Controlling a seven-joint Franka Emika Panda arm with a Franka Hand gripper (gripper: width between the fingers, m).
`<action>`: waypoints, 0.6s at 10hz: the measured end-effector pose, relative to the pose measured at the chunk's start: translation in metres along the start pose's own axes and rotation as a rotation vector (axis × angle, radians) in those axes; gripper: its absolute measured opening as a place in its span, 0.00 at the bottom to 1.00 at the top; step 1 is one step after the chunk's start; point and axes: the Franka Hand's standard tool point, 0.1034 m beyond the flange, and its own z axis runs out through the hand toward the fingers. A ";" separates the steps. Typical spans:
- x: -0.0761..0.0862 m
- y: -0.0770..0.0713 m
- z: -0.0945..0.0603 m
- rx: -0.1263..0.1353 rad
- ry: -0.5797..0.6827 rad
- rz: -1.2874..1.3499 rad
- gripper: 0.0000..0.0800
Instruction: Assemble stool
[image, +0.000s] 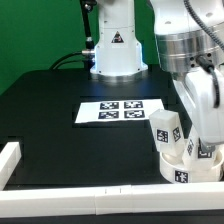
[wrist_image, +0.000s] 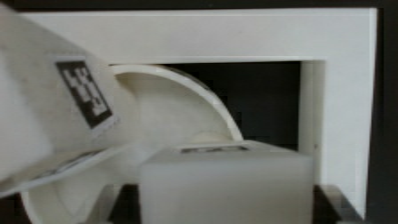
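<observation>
The round white seat disc (image: 186, 168) lies at the exterior view's lower right, in the corner of the white rails. One white leg (image: 165, 129) with tags stands tilted on the seat. My gripper (image: 200, 152) is low over the seat and shut on a second white leg (wrist_image: 222, 183). In the wrist view this blocky leg fills the space between my dark fingers (wrist_image: 121, 203). The seat's curved rim (wrist_image: 187, 105) shows behind it, and the first leg (wrist_image: 63, 100) with its black tag looms beside it.
The marker board (image: 120, 110) lies flat at mid-table. White border rails run along the front (image: 90, 205) and the exterior view's left (image: 10, 160). A rail corner (wrist_image: 338, 90) stands at the seat's front right. The arm's base (image: 115, 50) stands at the back.
</observation>
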 end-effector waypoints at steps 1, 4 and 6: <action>-0.004 0.001 -0.003 0.004 0.001 0.228 0.42; -0.014 0.003 0.003 0.084 0.024 0.384 0.42; -0.016 0.001 0.001 0.088 0.026 0.299 0.74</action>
